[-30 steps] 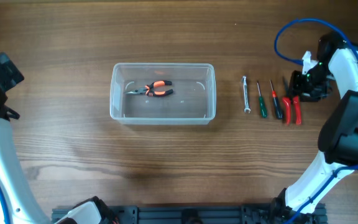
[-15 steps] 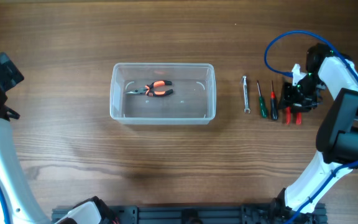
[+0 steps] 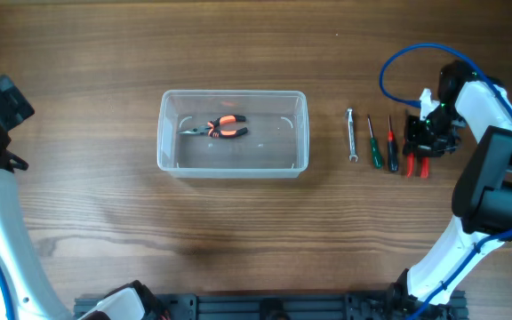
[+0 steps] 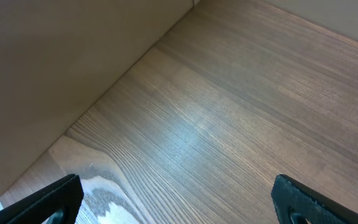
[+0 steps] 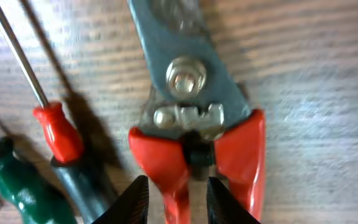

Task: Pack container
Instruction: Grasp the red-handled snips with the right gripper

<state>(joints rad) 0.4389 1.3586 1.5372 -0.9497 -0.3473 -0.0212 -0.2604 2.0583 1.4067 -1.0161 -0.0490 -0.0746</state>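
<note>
The right gripper (image 5: 179, 200) is hanging low over the red-handled cutters (image 5: 185, 81), near the right edge of the desk (image 3: 238, 249). Its fingers (image 5: 135, 198) are standing apart, one on each side of the left handle just behind the pivot. Whether they are touching the red grips I cannot tell, because the wrist view is so close. Beside the cutters, toward the middle of the desk, a red screwdriver (image 3: 392, 147), a green screwdriver (image 3: 374, 151) and a small wrench (image 3: 352, 135) are lying in a row, each apart from the next. The red screwdriver is lying very near the finger on that side. The container (image 3: 274, 169) is sitting around the middle of the desk, well apart from the tools, and orange-handled pliers (image 3: 222, 128) are lying inside it. The left gripper (image 4: 179, 202) is hovering at the left edge, its fingers wide apart.
</note>
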